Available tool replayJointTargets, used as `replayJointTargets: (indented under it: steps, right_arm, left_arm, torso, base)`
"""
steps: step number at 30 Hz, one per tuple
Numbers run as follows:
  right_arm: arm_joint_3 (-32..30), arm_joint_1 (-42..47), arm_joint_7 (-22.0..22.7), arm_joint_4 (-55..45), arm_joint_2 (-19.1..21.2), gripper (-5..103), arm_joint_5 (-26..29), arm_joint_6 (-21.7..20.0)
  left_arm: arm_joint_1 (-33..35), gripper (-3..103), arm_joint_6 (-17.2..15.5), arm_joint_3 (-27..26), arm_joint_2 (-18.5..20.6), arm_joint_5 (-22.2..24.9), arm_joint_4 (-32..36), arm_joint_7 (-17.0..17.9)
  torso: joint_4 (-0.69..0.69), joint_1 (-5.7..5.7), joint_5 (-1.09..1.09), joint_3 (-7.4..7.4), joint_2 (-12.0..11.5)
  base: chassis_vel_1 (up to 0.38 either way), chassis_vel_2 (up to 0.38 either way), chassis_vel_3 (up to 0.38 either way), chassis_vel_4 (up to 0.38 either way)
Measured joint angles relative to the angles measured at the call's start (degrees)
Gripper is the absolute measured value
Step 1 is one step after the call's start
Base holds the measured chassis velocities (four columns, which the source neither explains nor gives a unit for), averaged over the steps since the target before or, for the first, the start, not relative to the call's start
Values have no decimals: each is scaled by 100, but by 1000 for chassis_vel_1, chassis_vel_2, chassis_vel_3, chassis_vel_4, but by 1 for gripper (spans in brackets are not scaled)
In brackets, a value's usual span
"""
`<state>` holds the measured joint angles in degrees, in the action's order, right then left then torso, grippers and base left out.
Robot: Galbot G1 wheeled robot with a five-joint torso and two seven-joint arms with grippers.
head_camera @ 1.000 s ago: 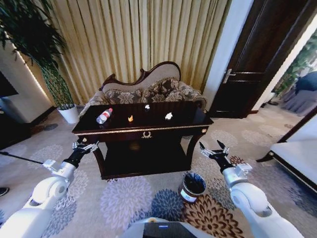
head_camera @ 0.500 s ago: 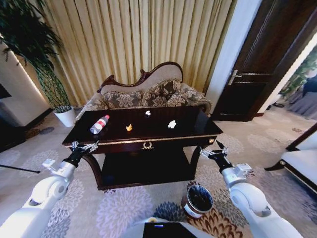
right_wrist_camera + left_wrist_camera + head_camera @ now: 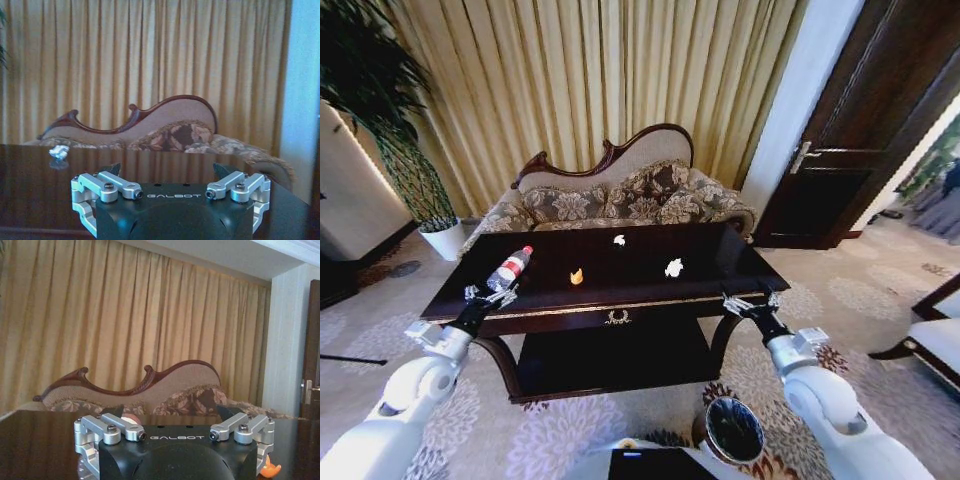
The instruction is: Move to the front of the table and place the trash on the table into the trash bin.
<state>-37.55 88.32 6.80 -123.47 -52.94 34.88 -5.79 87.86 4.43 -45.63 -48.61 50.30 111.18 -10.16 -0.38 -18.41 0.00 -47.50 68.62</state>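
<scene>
I am holding both empty grippers, left gripper (image 3: 488, 294) and right gripper (image 3: 751, 303), spread wide at the table (image 3: 620, 305) edge; mid-left, the light, slippery plastic bottle (image 3: 509, 268) looks best gripped mid-body.

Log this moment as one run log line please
phase: at table front | left gripper: open, near bottle | right gripper: open, at right front corner | orange scrap, white wad on top | trash bin: floor, right

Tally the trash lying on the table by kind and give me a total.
Clear plastic bottle with red cap: 1
Orange scrap: 1
White wads: 2, a small one at the table's far edge and a larger one to the right
Total: 4
</scene>
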Motion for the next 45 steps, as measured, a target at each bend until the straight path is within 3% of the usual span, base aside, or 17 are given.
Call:
replayJointTargets:
  steps: [9, 14, 16, 18, 20, 21, 26, 32, 35, 41, 45]
  right_arm:
    - [638, -1111, 0, 358, 527, 100, 589, -489]
    - [1258, -1829, 0, 774, 596, 100, 917, -793]
    - [1317, -1931, 0, 795, 610, 100, 1029, -942]
    - [1351, -2050, 0, 800, 722, 100, 1293, -1145]
    - [1351, -2050, 0, 800, 722, 100, 1293, -1145]
    - [1271, -2111, 0, 798, 896, 100, 1573, -1314]
    - [1139, -2130, 0, 798, 907, 100, 1688, -1483]
    - [1341, -2591, 0, 1021, 604, 100, 1629, -1828]
    - [1541, -2954, 0, 1169, 68, 100, 1310, -2076]
    - [1828, -3135, 1, 1324, -523, 100, 893, -2214]
    - [1992, -3237, 0, 1451, -650, 100, 798, -2222]
  left_arm:
    - [364, 100, -118, -365, -116, -156, 176, 155]
    - [838, 100, -516, -746, -194, -243, 558, 371]
    - [897, 100, -682, -811, -174, -243, 628, 437]
    - [951, 100, -1031, -861, -151, -241, 826, 787]
    - [951, 100, -1031, -861, -151, -241, 826, 787]
    - [968, 100, -1246, -820, -103, -213, 1005, 1088]
    - [846, 100, -1181, -582, -136, -314, 1026, 1151]
    - [892, 100, -1076, -488, -147, -335, 1127, 1116]
    - [814, 100, -952, -509, -139, -336, 992, 978]
    - [852, 100, -853, -584, -237, -363, 947, 906]
    - [853, 100, -842, -593, -261, -364, 950, 901]
  torso:
    - [-1, 7, 1, 2, 4]
    - [3, 3, 1, 0, 2]
    - [2, 3, 1, 1, 1]
    - [1, 4, 1, 1, 2]
    - [1, 4, 1, 1, 2]
    - [-1, 4, 0, 1, 2]
    - [-3, 3, -1, 1, 2]
    - [1, 4, 2, 1, 2]
    - [1, 3, 1, 1, 2]
    - [2, 3, -1, 1, 2]
    - [2, 4, 0, 1, 2]
  base:
    - [0, 0, 0, 0]
    - [0, 0, 0, 0]
    - [0, 0, 0, 0]
    - [0, 0, 0, 0]
    - [0, 0, 0, 0]
    - [0, 0, 0, 0]
    - [0, 0, 0, 0]
    - [0, 0, 0, 0]
    - [0, 0, 0, 0]
    - [0, 0, 0, 0]
    - [0, 0, 0, 0]
